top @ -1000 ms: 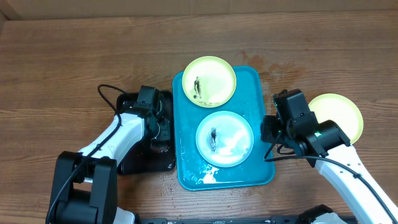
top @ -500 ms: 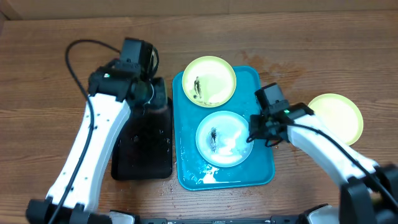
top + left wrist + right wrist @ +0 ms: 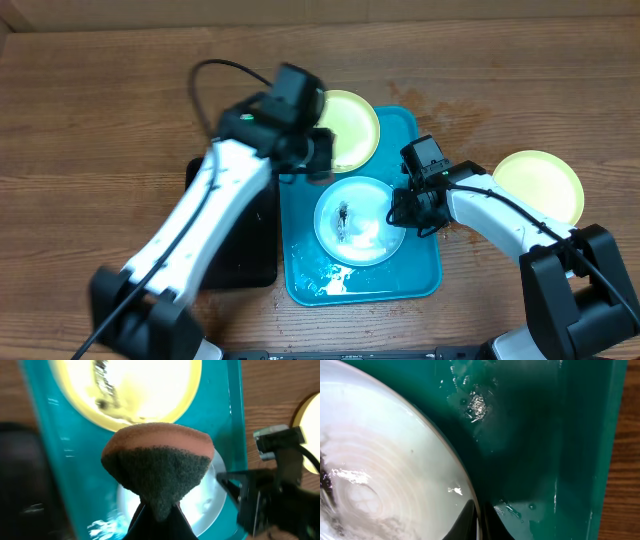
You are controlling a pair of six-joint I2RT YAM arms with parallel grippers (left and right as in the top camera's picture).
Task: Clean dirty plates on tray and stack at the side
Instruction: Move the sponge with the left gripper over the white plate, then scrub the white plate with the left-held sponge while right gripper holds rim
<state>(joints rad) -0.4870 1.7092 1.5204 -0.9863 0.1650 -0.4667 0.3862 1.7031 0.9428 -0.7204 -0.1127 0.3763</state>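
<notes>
Light blue plate (image 3: pixel 365 240), smeared dark at its centre and wet, lies in the middle of the turquoise tray (image 3: pixel 305 240). A yellow-green plate (image 3: pixel 355 125) sits at the tray's far end, overhanging the far rim, and the left wrist view shows a dark smear on it. A second yellow-green plate (image 3: pixel 540 185) rests on the bare table to the right of the tray, apart from it. The left gripper (image 3: pixel 156 510) is above the tray's far left part, its jaws clamped on a sponge (image 3: pixel 157 462) with an orange body and a dark scouring face. The sponge hangs in the air, touching nothing but the jaws. The right gripper (image 3: pixel 479 519) is down at the light blue plate's right edge, its fingers pinched onto the rim. A black tray (image 3: pixel 235 250) lies along the turquoise tray's left side.
</notes>
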